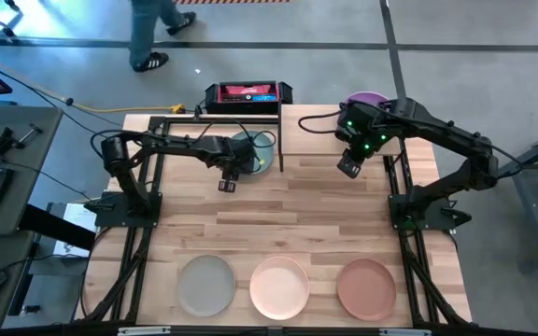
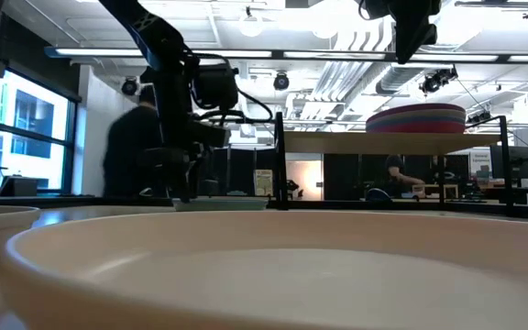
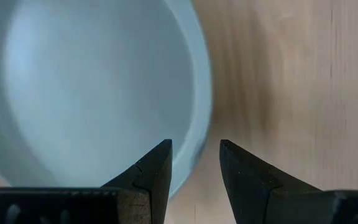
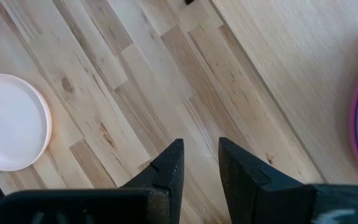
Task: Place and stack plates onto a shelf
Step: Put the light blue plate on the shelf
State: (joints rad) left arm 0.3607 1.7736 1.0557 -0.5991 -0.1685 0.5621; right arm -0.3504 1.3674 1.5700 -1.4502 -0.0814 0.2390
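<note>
**Left fingers straddle the teal plate's rim; stack waits on the shelf**

We see the left gripper point(image 1: 229, 177) low over the back of the surface point(image 1: 288, 233), at the pale teal plate point(image 1: 255, 149). In the left wrist view its fingers point(image 3: 151, 168) stand apart with the plate's rim between them, one tip over the inside of the plate and the other over bare wood; we cannot tell whether they touch it, and they are not closed on it.

The right gripper point(image 1: 348, 166) hangs in the air beside the shelf point(image 2: 401, 142), above bare wood. Its fingers point(image 4: 169, 165) leave a narrow gap and hold nothing.

On the shelf's right part sits a stack of plates point(image 2: 416, 119); from above we see only the purple plate point(image 1: 370, 98) on top, while the low view shows blue and magenta edges beneath it. The same stack's rims show at the edge of the right wrist view.

Along the near edge of the surface three plates lie in a row, well apart from both arms: the grey-beige plate point(image 1: 205, 285) on the left, the cream plate point(image 1: 279, 287) in the middle, and the peach plate point(image 1: 366, 287) on the right.

Beyond the surface a person point(image 1: 152, 33) walks across the floor.
</note>
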